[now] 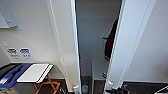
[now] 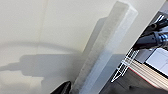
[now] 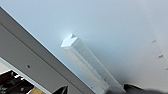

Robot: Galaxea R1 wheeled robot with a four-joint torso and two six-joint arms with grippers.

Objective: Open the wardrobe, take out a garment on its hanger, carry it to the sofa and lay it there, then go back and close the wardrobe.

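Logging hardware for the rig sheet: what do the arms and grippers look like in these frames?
Little shows. Left wrist view: a black, pointed fingertip by the white door handle, and dark cylindrical arm segments with a glossy finish. Right wrist view: two black fingertips flank the other white handle. No markings or cables are legible.

The right door (image 1: 130,42) of the wardrobe (image 1: 96,37) hides most of the garment (image 1: 111,41) (only a maroon sliver shows). Its hanger cannot be made out. Both door handles (image 2: 105,47) run off the wrist pictures' edges, fingers there too indistinct to judge.
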